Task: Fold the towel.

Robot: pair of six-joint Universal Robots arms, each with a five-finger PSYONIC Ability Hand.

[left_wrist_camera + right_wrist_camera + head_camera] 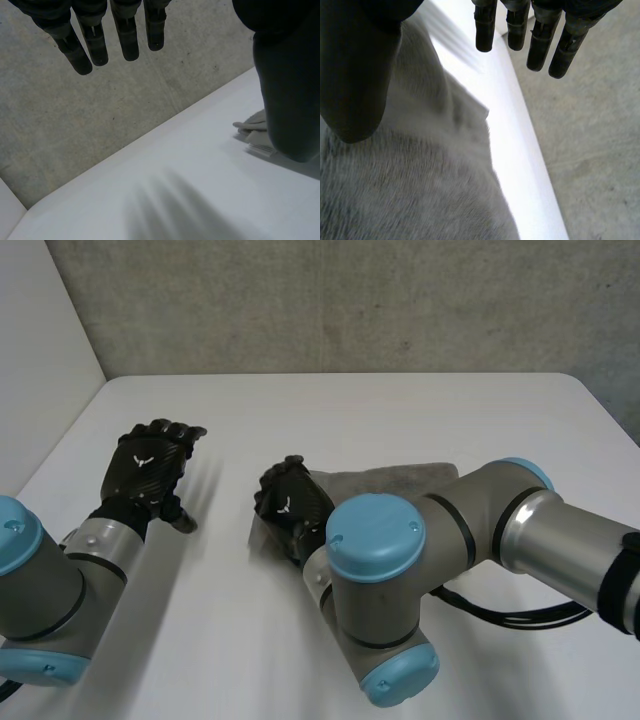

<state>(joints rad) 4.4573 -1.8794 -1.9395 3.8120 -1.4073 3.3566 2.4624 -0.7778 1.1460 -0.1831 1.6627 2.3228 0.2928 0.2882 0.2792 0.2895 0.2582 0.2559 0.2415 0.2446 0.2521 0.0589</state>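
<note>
A grey towel (400,478) lies folded in a thick strip on the white table (350,410), its near part hidden behind my right arm. My right hand (290,508) rests over the towel's left end. In the right wrist view its fingers (540,40) are straight and open, hovering past the towel (420,190) under the palm. My left hand (145,465) is open over bare table, well to the left of the towel. In the left wrist view, past the straight fingers (125,35), a towel corner (254,122) with folded grey layers peeks out beside the thumb.
My right arm's elbow (375,590) stands large over the table's near middle. The table's far edge (520,150) has a concrete wall behind it. A white wall (40,340) stands at the left.
</note>
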